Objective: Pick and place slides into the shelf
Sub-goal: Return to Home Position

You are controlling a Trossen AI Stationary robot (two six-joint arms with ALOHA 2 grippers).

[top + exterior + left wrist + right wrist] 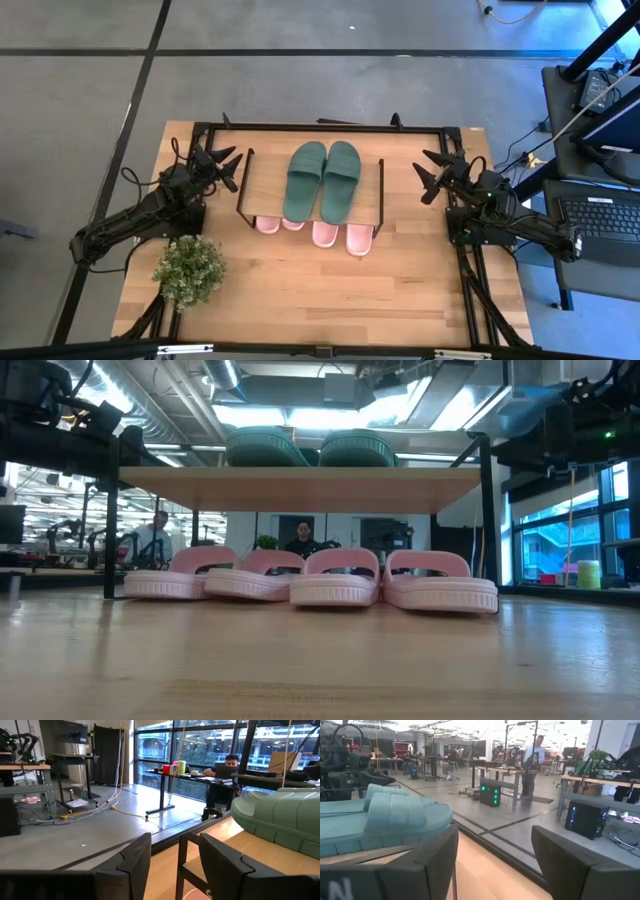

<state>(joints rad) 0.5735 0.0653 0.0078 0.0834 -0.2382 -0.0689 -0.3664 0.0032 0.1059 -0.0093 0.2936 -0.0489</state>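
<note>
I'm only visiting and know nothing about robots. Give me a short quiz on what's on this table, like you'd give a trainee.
1. Multiple choice: how many pink slides sit under the shelf? A) two B) four C) six
2. True or false: the two green slides lie on top of the shelf.
3. Fill in: the left end effector and right end effector hang open on either side of the shelf; the potted plant stands nearer the ____ one.
Key: 1 B; 2 true; 3 left.
</note>
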